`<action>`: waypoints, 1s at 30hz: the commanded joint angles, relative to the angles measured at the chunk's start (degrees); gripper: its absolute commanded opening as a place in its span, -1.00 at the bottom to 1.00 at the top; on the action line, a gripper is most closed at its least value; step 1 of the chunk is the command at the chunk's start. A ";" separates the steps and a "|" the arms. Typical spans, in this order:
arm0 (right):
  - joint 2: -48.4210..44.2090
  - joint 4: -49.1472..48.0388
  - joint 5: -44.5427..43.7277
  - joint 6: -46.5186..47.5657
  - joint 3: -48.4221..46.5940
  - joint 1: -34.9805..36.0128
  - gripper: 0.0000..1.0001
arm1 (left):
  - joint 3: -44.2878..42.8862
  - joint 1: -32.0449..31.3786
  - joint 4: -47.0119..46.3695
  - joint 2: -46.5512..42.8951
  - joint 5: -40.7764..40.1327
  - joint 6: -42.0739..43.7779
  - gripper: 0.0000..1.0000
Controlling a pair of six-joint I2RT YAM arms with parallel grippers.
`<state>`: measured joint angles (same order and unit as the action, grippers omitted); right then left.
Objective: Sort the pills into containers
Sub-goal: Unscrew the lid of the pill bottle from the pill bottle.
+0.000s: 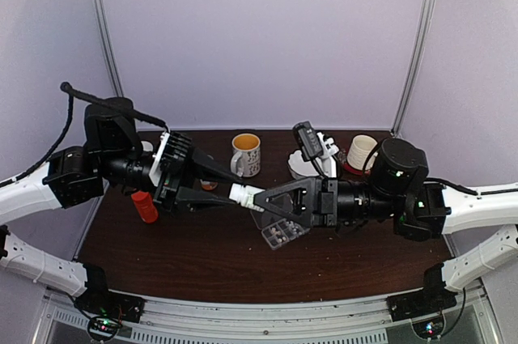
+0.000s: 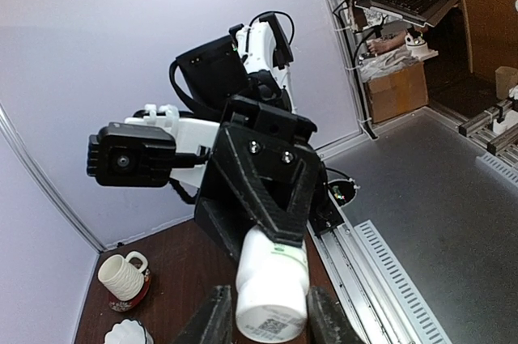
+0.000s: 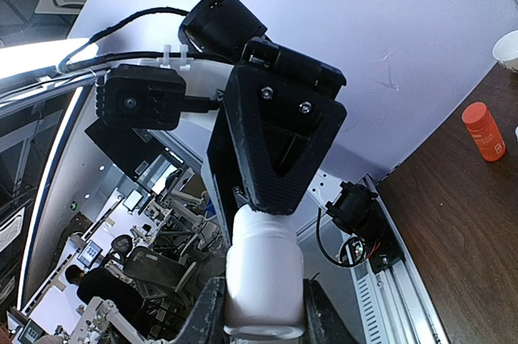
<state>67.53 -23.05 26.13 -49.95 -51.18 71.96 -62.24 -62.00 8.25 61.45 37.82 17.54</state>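
The left arm (image 1: pixel 89 170) is reaching in from the left side, its forearm lying nearly level above the table (image 1: pixel 186 263) and its wrist pointing right. An orange bottle (image 1: pixel 145 206) is sitting on the wood just in front of that wrist. The left gripper (image 1: pixel 232 193) is hanging in the air at mid-table. Its jaws are standing narrow, and in its wrist view its fingers (image 2: pixel 214 320) are closing around the near end of a white bottle (image 1: pixel 244 195), but it is not yet gripping that end.

The white bottle is lying on its side above the table, bridging the two grippers. Behind it a mug (image 1: pixel 246 154) is standing upright near the back edge.

The right gripper (image 1: pixel 256 201) is pointing left, straight at the left one, and is clamping the white bottle's other end between narrow jaws. Just below its fingers the box (image 1: pixel 282 231) is lying on the table, turned at an angle. Pale pills (image 1: pixel 278 235) are showing inside its compartments, though how many and in which ones is too small to tell.

The right arm (image 1: pixel 388 190) is stretching in level from the right side, with its elbow bending back toward the near corner. Behind it a ribbed white cup (image 1: pixel 360 152) is standing on a red saucer (image 1: pixel 350 169).
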 commanded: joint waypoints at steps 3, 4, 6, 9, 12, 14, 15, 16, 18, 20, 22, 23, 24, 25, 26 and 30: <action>0.67 -2.18 1.07 -0.49 -1.99 0.02 -1.00 | -1.40 -0.38 -0.01 0.06 -0.60 1.31 -0.52; 0.72 -2.38 1.24 -0.54 -1.92 0.06 -1.00 | -1.32 -0.40 0.03 -0.03 -0.83 1.42 -0.54; 0.59 -2.44 1.28 -0.54 -1.86 0.02 -1.00 | -1.27 -0.40 0.10 -0.13 -1.28 1.44 -0.61; 0.46 -2.40 1.28 -0.43 -1.90 0.02 -1.00 | -1.31 -0.36 0.36 -0.17 -1.60 1.44 -0.63; 0.23 0.04 1.07 2.00 -2.64 0.02 -1.00 | -1.31 -0.41 -0.01 -0.01 -1.68 -0.13 -0.63; -0.40 6.74 -0.19 7.89 -4.84 0.74 -1.00 | -1.20 -0.41 -0.96 0.46 -1.48 -3.70 -0.72; -0.83 11.18 -2.08 12.20 -6.25 1.37 -1.00 | -1.02 -0.41 -2.13 0.76 -1.53 -6.08 -0.81; -1.31 15.77 -4.83 16.54 -7.69 2.44 -1.00 | -0.78 -0.41 -3.91 1.05 -1.85 -9.46 -0.86; -1.54 24.51 -10.65 24.43 -11.15 4.09 -1.00 | -0.36 -0.41 -6.91 1.61 -2.40 -17.87 -0.88; -1.25 29.36 -14.72 30.81 -13.97 5.60 -1.00 | -0.32 -0.41 -9.29 2.21 -2.72 -26.23 -0.87; -0.86 32.42 -17.14 35.87 -15.65 6.76 -1.00 | -1.02 -0.41 -9.93 2.32 -3.06 -33.77 -0.80; -0.75 33.47 -18.71 38.45 -16.18 7.42 -1.00 | -1.42 -0.36 -9.74 2.29 -3.12 -37.50 -0.78; -0.66 34.25 -20.73 41.07 -16.52 8.16 -1.00 | -1.88 -0.40 -9.40 2.36 -3.25 -41.34 -0.77; -0.64 34.81 -23.54 43.49 -16.65 8.97 -1.00 | -2.43 -0.40 -8.87 2.43 -3.26 -45.12 -0.77; -0.64 35.05 -26.48 46.05 -16.65 9.74 -1.00 | -3.05 -0.41 -8.64 2.69 -2.84 -48.52 -0.78; -0.81 31.53 -38.32 58.15 -14.30 14.45 -1.00 | -5.10 -0.40 -3.41 3.93 -1.32 -58.60 -0.92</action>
<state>66.04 7.51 1.39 -8.23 -66.96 82.32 -63.96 -62.22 4.32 63.70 37.67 -24.91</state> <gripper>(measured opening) 0.246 0.250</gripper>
